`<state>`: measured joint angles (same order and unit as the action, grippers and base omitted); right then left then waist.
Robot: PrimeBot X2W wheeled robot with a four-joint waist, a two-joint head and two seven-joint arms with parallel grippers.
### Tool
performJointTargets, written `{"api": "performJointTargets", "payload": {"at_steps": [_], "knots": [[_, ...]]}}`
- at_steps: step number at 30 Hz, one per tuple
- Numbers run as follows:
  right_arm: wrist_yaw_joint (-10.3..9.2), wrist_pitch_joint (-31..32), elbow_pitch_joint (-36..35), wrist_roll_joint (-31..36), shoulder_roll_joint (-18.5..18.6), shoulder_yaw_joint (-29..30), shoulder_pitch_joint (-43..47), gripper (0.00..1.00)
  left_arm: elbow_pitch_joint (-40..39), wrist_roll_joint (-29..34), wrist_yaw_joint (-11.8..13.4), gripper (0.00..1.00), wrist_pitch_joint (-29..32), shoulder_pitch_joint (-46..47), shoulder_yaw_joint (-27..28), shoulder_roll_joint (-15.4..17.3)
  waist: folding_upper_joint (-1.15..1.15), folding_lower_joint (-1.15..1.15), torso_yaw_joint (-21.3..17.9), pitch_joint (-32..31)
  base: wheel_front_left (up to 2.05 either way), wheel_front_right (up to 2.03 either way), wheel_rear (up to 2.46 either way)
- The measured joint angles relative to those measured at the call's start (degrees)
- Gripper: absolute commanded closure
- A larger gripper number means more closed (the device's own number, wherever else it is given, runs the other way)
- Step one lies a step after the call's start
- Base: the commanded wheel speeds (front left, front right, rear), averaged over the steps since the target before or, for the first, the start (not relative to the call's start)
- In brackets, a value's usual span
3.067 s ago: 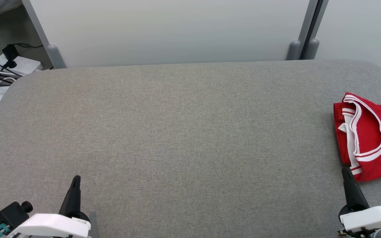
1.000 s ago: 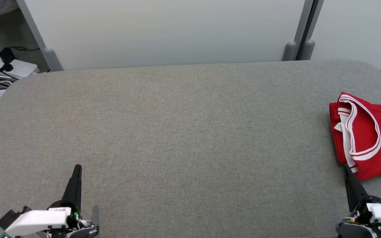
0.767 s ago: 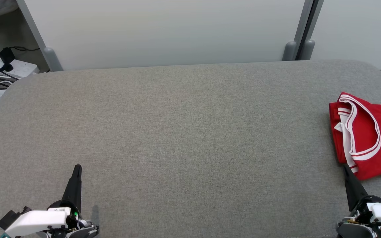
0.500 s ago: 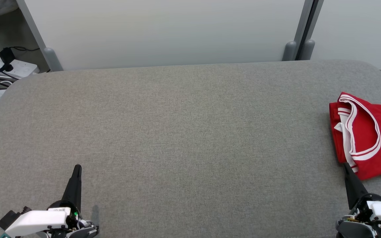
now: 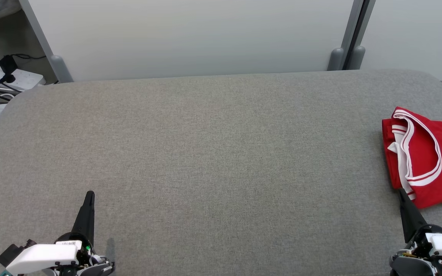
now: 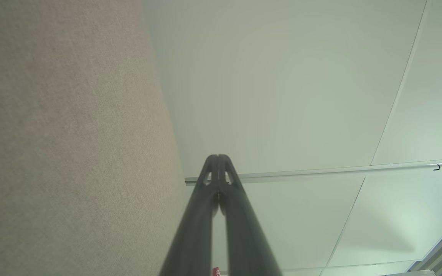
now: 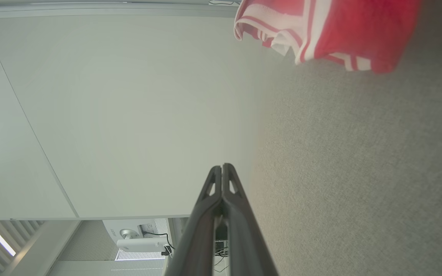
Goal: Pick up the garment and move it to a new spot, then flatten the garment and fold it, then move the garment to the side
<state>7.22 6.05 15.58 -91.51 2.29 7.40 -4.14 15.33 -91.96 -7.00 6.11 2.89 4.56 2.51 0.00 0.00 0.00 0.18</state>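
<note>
1. Left gripper (image 5: 89,194), near the tabletop's (image 5: 221,145) front-left corner: tapered dark fingers pressed together, holding nothing. The writing on its small white label (image 5: 67,243) is too small to read.
2. Tabletop: grey woven fabric, rounded corners.
3. Garment (image 5: 428,161): red cloth with white striped trim, folded at the right edge.
4. Right gripper (image 5: 400,193), near the front-right corner, close to the garment but apart from it: fingers closed, empty.
</note>
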Motion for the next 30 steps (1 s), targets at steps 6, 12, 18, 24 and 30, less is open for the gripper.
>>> {"api": "performJointTargets", "payload": {"at_steps": [6,12,18,24,30], "knots": [[0.0,0.0,0.0,0.0,0.0,0.0,0.0,1.0,0.0,0.0,0.0,1.0,0.0,0.0,0.01,0.0,0.0,0.0,0.0,0.0,0.0,0.0,0.0],[0.0,0.0,0.0,0.0,0.0,0.0,0.0,1.0,0.0,0.0,0.0,1.0,0.01,0.0,0.01,0.0,0.0,0.0,0.0,0.0,0.0,0.0,0.0],[0.0,0.0,0.0,0.0,0.0,0.0,0.0,1.0,0.0,0.0,0.0,1.0,0.01,0.0,0.02,-0.01,0.0,0.0,0.0,0.0,0.0,0.0,0.0],[0.0,0.0,0.0,0.0,0.0,0.0,0.0,1.0,0.0,0.0,0.0,1.0,0.01,0.0,0.02,-0.01,0.0,0.0,0.0,0.0,0.0,0.0,0.0],[0.0,0.0,0.0,0.0,0.0,0.0,0.0,1.0,0.0,0.0,0.0,1.0,0.01,0.0,0.03,-0.02,0.0,0.0,0.0,0.0,0.0,0.0,0.0]]}}
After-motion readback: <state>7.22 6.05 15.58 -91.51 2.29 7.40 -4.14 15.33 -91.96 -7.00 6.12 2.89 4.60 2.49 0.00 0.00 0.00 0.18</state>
